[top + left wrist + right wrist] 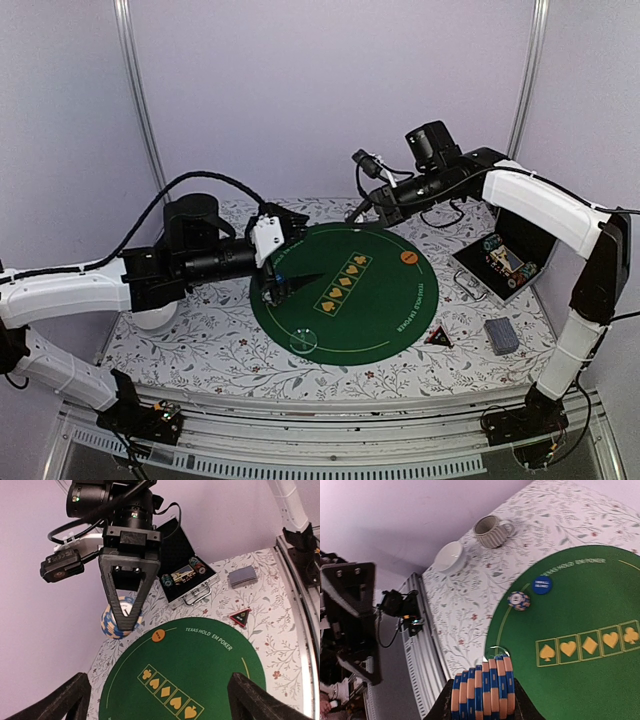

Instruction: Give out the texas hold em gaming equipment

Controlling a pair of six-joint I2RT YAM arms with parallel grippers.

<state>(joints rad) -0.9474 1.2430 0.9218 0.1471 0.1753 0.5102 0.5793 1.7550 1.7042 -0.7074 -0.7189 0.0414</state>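
Chip placing is in hand: right gripper, grasping a chip stack, should probably pass it to the left gripper; left gripper gapes, released.

the round mat looks like matt green felt, the desk cover printed cloth. the stack of chips has a smooth, dull plastic look. the bowl and mug seem glazed ceramic. the case has shiny metal edging.

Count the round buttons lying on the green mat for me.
2. An orange button lies near the far right edge of the green mat; a blue button lies near its left edge, beside a small chip stack. Others may be hidden.
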